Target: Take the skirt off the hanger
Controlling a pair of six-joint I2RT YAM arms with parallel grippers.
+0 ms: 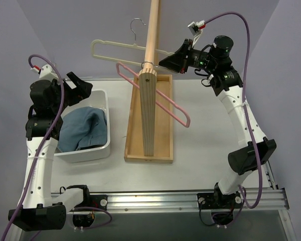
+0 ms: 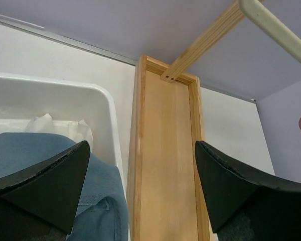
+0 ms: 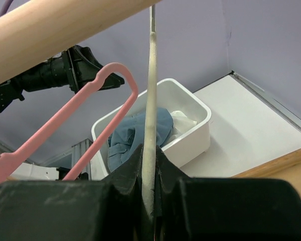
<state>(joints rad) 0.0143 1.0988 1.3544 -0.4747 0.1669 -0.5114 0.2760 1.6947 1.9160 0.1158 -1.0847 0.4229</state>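
Observation:
The pink hanger hangs bare from the wooden rod, tilted down to the right; it also shows in the right wrist view. Blue denim, apparently the skirt, lies in the white bin beside white crumpled material; it also shows in the right wrist view. No stripe shows on it. My right gripper is shut on the bar of the off-white hanger beside the rod. My left gripper is open and empty above the bin's right rim.
The white bin at the left holds the blue denim garment. The wooden rack has a tray base and a tall upright in the middle. Purple walls stand on three sides.

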